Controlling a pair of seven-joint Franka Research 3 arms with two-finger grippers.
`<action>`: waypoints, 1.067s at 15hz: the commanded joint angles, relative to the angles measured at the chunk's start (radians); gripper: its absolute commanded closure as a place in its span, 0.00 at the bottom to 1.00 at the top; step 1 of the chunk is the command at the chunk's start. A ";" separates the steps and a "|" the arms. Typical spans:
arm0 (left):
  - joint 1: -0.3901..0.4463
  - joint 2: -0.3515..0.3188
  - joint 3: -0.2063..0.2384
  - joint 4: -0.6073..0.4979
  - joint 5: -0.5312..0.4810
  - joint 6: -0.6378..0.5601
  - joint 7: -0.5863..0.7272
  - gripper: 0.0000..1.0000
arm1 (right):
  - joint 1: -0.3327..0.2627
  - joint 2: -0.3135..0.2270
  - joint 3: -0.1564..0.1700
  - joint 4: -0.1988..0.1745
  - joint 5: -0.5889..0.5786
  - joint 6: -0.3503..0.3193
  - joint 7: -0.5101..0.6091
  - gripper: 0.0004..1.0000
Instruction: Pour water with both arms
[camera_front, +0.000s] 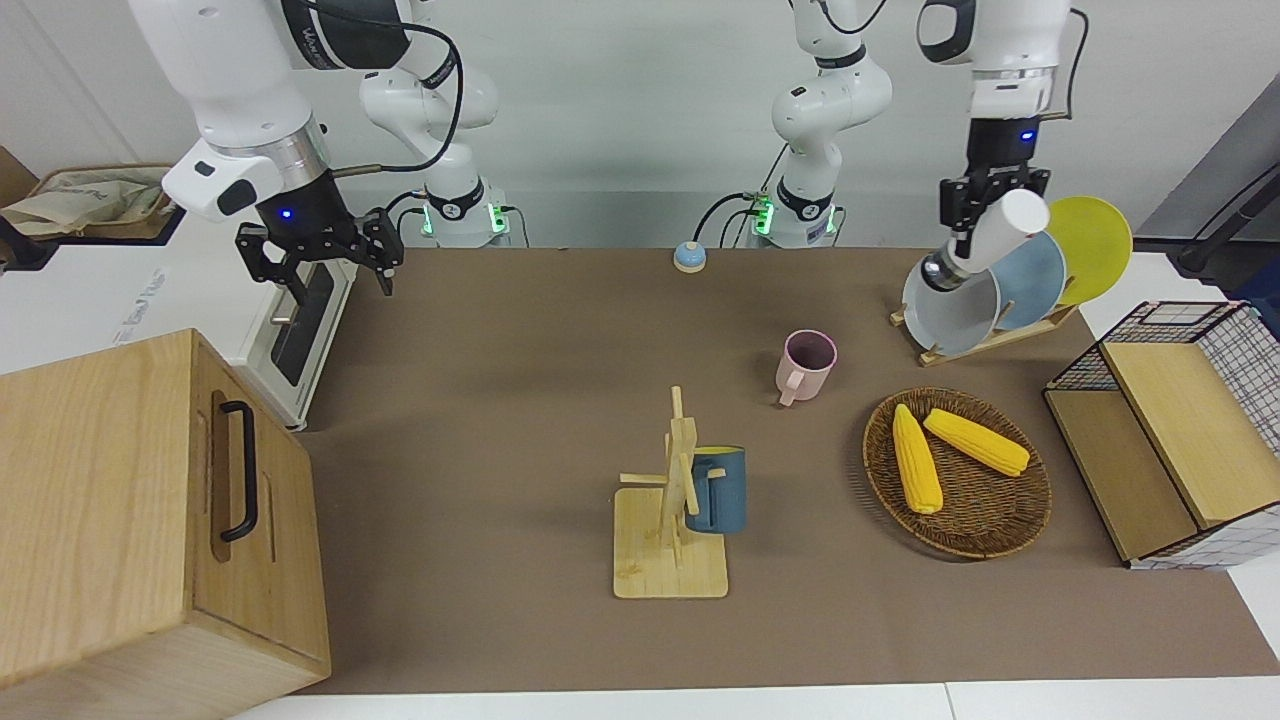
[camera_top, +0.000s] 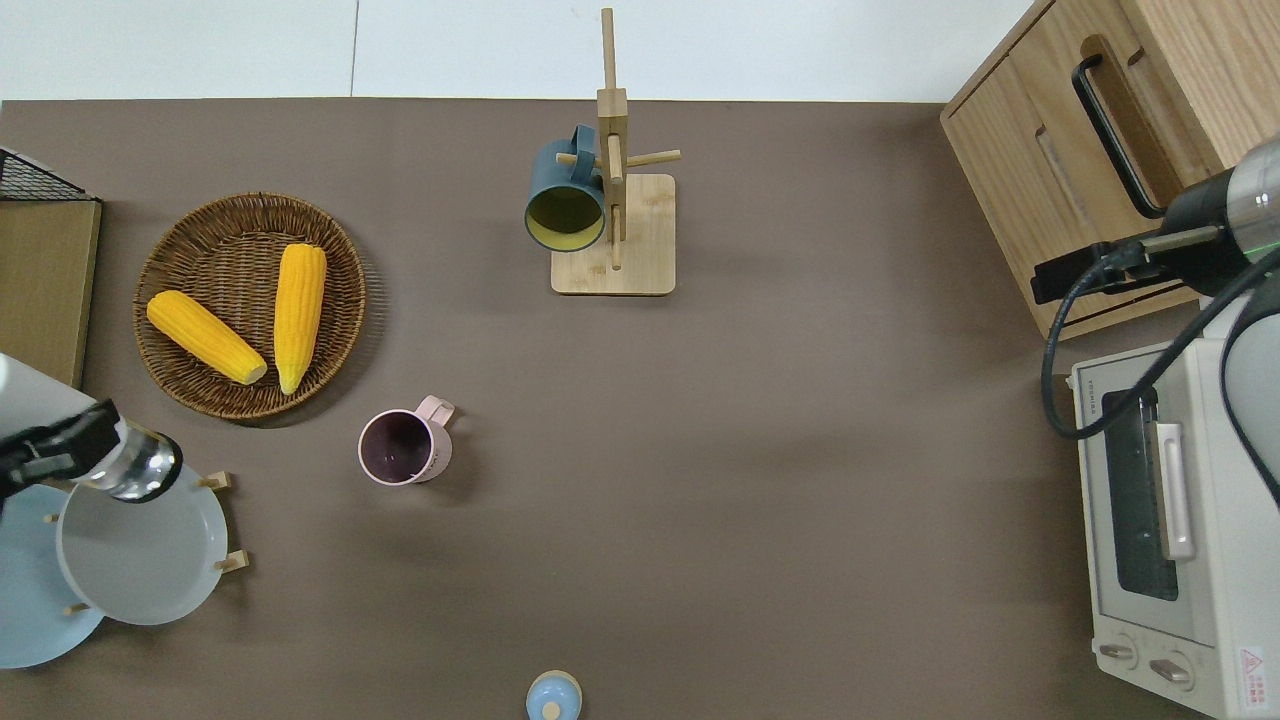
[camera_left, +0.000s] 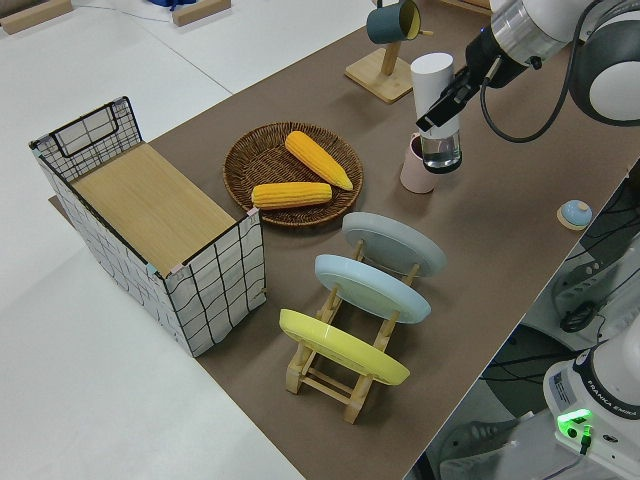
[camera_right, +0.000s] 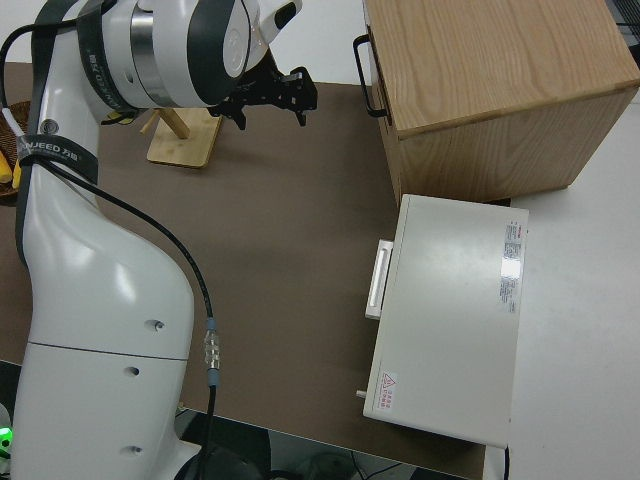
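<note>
A: Left pincer (camera_front: 985, 215) is clamped on the bottle (camera_front: 985, 240), tilted, steel mouth low, over the plate rack (camera_top: 215, 520).
B: Cup?
A: Pink cup (camera_top: 400, 447) on the tabletop, about 3 o'clock from the mouth in the overhead view, upright, handle at 1 o'clock.
B: Right?
A: Right pincer (camera_front: 335, 262) spread wide, empty, well apart near the toaster oven (camera_top: 1170, 520).

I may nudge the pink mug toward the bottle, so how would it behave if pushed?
The pink mug stands upright on its flat base, so it would probably slide on the brown table mat rather than roll. It looks rigid and empty, so likely light. Its side handle may make it turn if pushed off-centre.
</note>
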 joint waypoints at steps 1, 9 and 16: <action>0.091 0.137 -0.001 0.214 0.021 -0.013 0.068 1.00 | -0.007 -0.015 0.004 -0.011 -0.003 -0.006 -0.022 0.01; 0.222 0.410 0.022 0.530 0.006 -0.014 0.256 1.00 | -0.007 -0.015 0.004 -0.011 -0.003 -0.006 -0.022 0.01; 0.225 0.626 0.102 0.700 -0.070 0.077 0.410 1.00 | -0.007 -0.015 0.004 -0.011 -0.003 -0.006 -0.022 0.01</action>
